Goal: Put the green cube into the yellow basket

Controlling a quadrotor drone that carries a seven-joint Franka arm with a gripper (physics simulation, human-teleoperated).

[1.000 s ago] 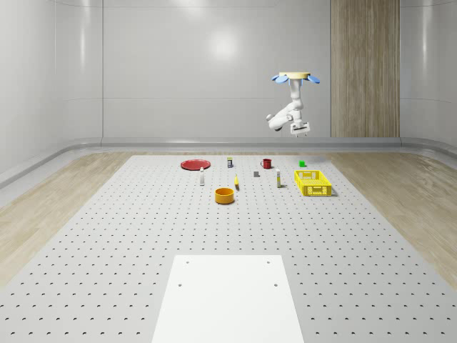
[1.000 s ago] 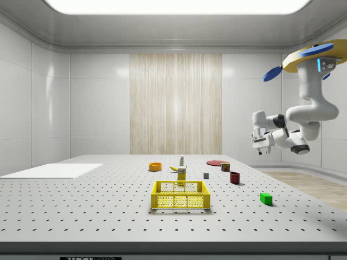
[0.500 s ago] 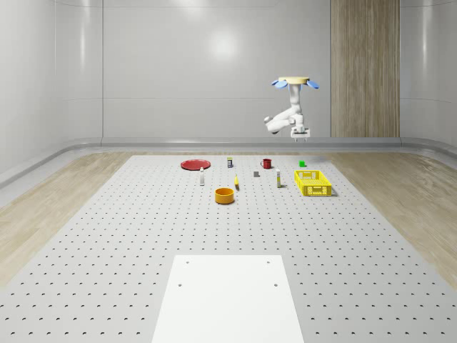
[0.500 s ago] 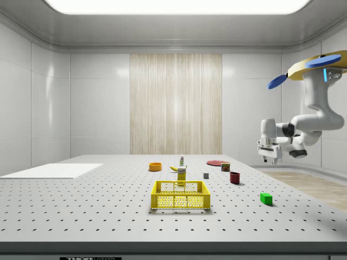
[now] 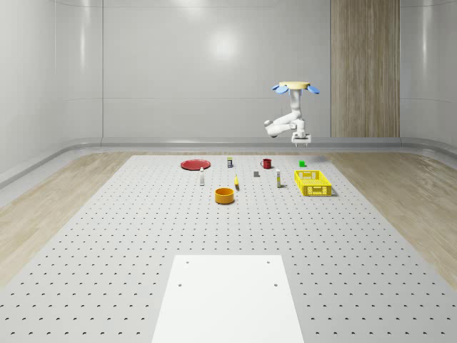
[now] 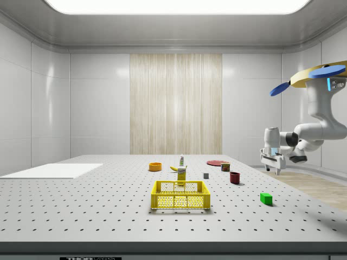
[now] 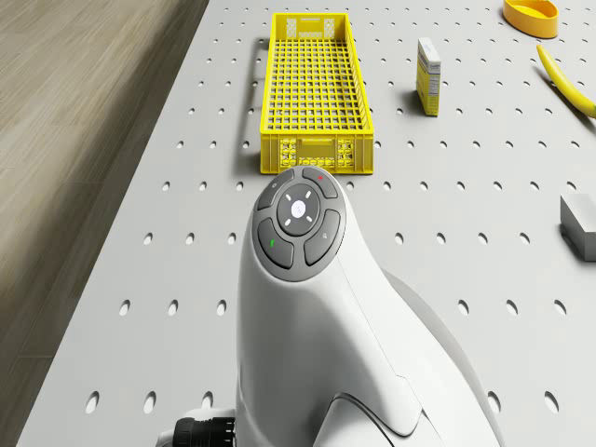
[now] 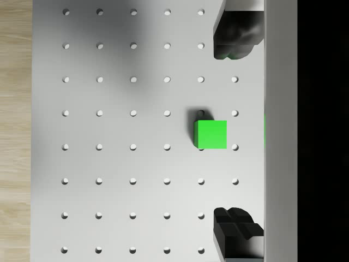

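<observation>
My hand (image 8: 234, 131) is spread wide and holds nothing; in the wrist view I see one dark fingertip (image 8: 235, 37) on each side of the green cube (image 8: 211, 134), with plenty of bare counter (image 8: 109, 131) between them and it. The hand points straight down, up in the air above the cube, which sits flat on the perforated surface. In the side view the hand (image 6: 271, 162) hangs well above the cube (image 6: 265, 198), a little toward that view's right.

The arm (image 6: 309, 132) bends back up to the drone (image 6: 317, 76), which hovers high over the far edge of the counter, out toward the wooden floor (image 6: 320, 189).

The yellow basket (image 5: 313, 183) stands nearer the whole-scene camera than the cube (image 5: 302, 163), apart from it. From the drone's camera I see the basket (image 7: 315, 93) past the arm's wrist housing (image 7: 303, 279), lying lengthwise.

Further along the counter are a red mug (image 5: 266, 163), a small carton (image 7: 428, 76), a grey block (image 7: 579, 226), a banana (image 7: 566, 82), an orange bowl (image 5: 225, 195) and a red plate (image 5: 194, 165).
</observation>
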